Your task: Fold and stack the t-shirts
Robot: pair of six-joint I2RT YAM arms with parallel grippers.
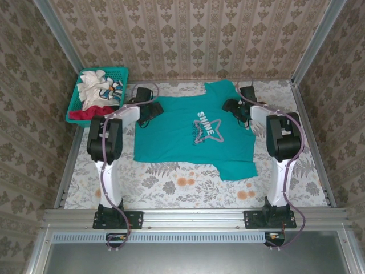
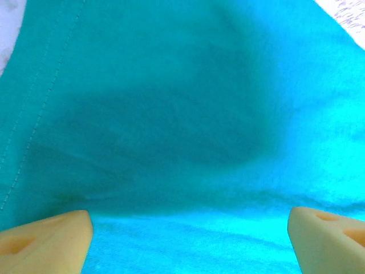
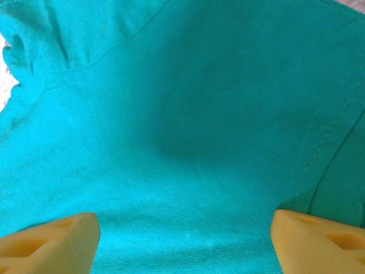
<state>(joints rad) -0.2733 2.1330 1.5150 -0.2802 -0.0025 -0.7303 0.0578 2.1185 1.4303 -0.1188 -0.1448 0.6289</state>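
Top external shows the teal t-shirt (image 1: 191, 134) spread flat on the bench (image 1: 171, 185) — ready to fold — so my left end effector (image 2: 188, 228) and right end effector (image 3: 185, 234) hover released over its sides.

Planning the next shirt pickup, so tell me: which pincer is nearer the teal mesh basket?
Left. The left pincer hangs over the teal t-shirt at its edge nearest the basket, just beside it. The right pincer is over the shirt's opposite side, farther away.
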